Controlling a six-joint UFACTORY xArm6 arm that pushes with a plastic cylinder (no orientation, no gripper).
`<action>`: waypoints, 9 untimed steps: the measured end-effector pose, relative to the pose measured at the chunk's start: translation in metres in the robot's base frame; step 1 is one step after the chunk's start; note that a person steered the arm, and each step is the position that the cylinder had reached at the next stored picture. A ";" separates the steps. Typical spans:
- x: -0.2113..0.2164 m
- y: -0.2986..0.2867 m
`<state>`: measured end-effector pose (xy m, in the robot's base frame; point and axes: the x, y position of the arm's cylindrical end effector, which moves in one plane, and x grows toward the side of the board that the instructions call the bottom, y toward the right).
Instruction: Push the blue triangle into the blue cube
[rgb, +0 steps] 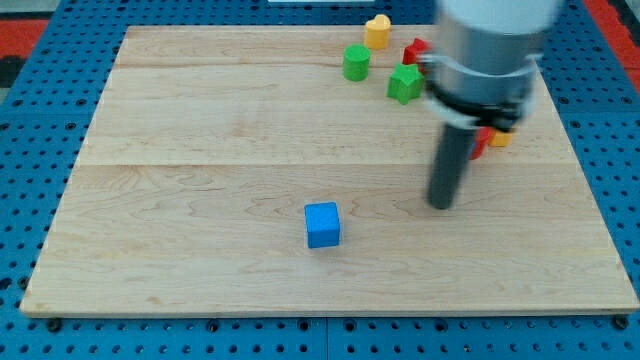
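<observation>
So the main thing for this push is direction, and right now I only have half of it. Going left to right across the wooden board (200, 120): the blue cube (322, 224) sits by itself in the lower middle, flat on the wood with nothing touching it, bright blue, top face a bit lighter than the side facing the view's bottom. My tip (440, 204) is down on the board well to the view's right of that cube and a little higher up in the view, not touching any block. There's no gripper on this rig, just the bare rod, so nothing is being held or clamped. The annoying part: I can't find the blue triangle anywhere in this view. My guess is it's hidden behind the arm housing (490, 50), which covers a good chunk of the top right. Up there I can see a green cylinder-ish block (356, 62), a yellow block (377, 31), a green block (405, 83), a bit of a red block (415, 50), and slivers of red (479, 146) and of orange-yellow (499, 139) poking out just right of the rod. If the triangle is in that cluster, the push would run toward the view's lower left.
</observation>
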<state>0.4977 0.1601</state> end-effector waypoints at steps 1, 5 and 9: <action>-0.001 0.084; -0.114 -0.060; -0.091 -0.183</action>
<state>0.4063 -0.0233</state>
